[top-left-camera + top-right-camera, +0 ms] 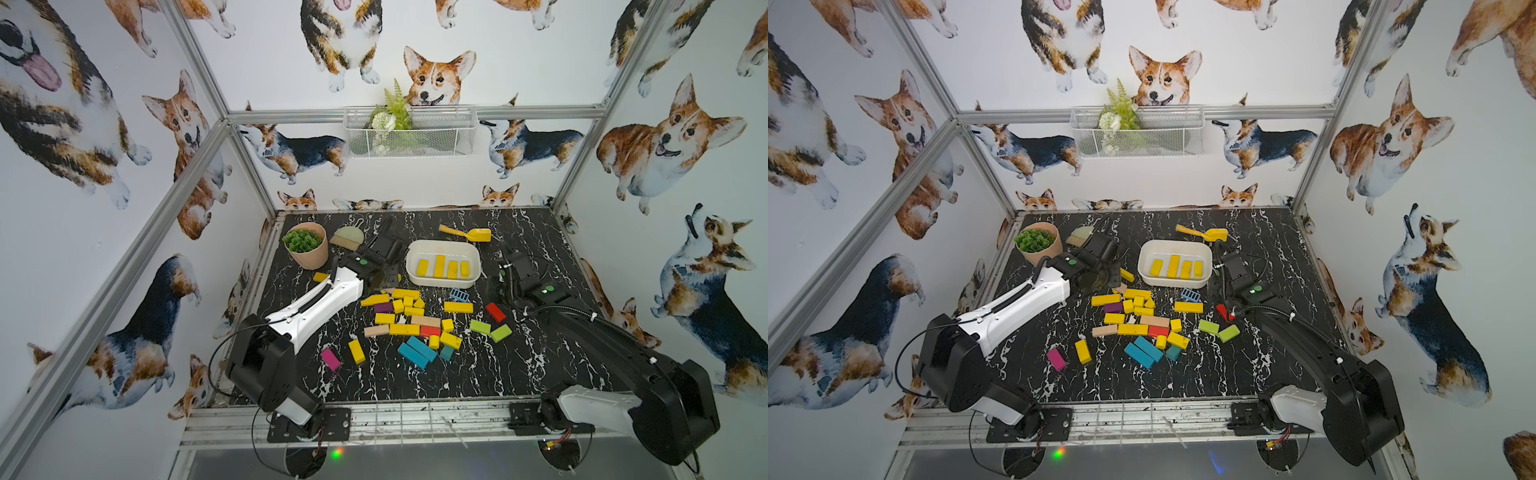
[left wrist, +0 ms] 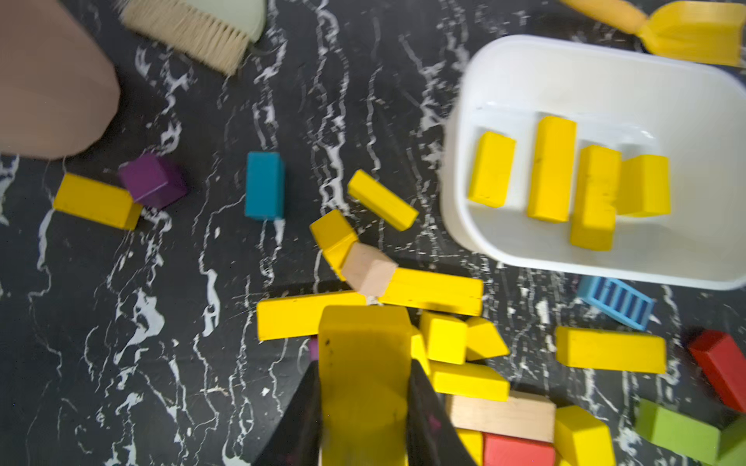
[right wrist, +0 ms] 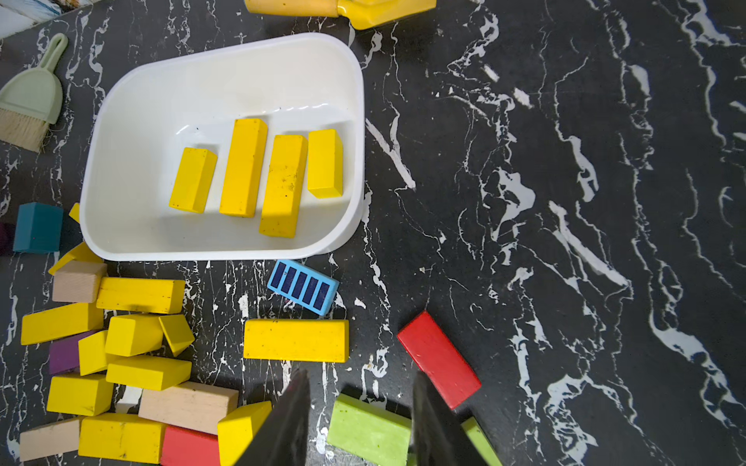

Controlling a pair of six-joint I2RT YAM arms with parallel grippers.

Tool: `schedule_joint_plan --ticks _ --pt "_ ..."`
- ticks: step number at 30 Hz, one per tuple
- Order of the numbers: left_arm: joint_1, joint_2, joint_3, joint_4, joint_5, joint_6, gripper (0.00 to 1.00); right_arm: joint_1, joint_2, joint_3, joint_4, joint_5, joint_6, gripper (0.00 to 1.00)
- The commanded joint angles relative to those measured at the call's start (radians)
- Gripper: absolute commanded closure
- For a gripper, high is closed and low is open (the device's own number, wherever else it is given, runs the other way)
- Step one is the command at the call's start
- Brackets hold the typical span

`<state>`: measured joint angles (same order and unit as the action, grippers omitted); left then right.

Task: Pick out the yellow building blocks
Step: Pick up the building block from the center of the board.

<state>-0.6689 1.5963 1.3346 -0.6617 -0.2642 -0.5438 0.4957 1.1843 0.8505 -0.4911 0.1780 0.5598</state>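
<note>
Left wrist view: the yellow block (image 2: 363, 403) clamped in the left pincer (image 2: 363, 365) runs off the picture's edge, hiding all but a sliver of a purple block (image 2: 313, 349). The terracotta pot (image 2: 52, 80) is blurred and cropped; the toy shovel (image 2: 686, 32) is cut by the edge. In both top views the left arm (image 1: 316, 299) covers that pincer's tips. In a top view the right arm (image 1: 1287, 328) masks part of a red block (image 1: 1221, 309).

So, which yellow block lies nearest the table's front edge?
The lone yellow bar beside the pink block; all other yellow blocks are farther back.
</note>
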Motion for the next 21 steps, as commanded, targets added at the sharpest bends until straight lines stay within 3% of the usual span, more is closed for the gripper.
schedule_joint_plan --ticks 1,7,21 --pt "-0.045 0.077 0.109 -0.054 -0.041 0.053 0.8 -0.003 -0.018 -0.001 -0.012 0.024 0.014 0.56" --pt "-0.086 0.26 0.309 -0.018 0.084 0.081 0.82 -0.004 -0.096 -0.024 -0.034 0.054 0.011 0.56" --pt "-0.095 0.637 0.726 -0.139 0.075 0.186 0.82 -0.005 -0.151 -0.092 -0.021 0.03 0.048 0.56"
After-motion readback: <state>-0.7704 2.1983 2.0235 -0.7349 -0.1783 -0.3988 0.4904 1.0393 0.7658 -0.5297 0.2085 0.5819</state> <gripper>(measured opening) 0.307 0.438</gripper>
